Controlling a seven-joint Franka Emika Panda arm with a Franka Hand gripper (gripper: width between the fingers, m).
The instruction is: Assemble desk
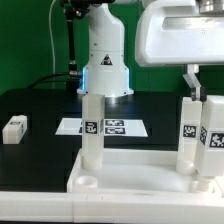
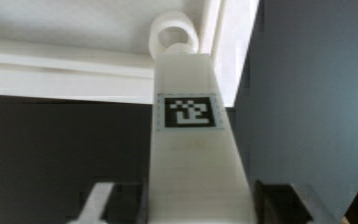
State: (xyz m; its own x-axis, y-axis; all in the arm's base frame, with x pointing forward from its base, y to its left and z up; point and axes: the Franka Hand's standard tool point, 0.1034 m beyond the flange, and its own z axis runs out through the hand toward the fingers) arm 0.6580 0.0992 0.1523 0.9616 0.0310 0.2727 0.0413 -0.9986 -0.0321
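Risk: leg point(image 2: 190, 140) may jam skewed in corner socket point(image 2: 176, 40) if I tilt it. My fingers point(image 2: 101, 205) pinch leg, upright on tabletop point(image 1: 130, 175), exterior view's right. Weak pinch: slip likely; tabletop may skid on table point(image 1: 40, 100).

The tabletop point(image 1: 130, 185) is plain white throughout. The held leg point(image 2: 190, 160) is white and bears a square marker point(image 2: 188, 112) of white cells on a black field. The lying leg point(image 1: 14, 129) is white with small dark markings. The marker board point(image 1: 68, 127) is white, printed with black-and-white tags. The table point(image 1: 30, 108) is black; the robot base point(image 1: 105, 45) is white with a blue glowing ring point(image 1: 105, 80); the backdrop point(image 1: 25, 40) is green.
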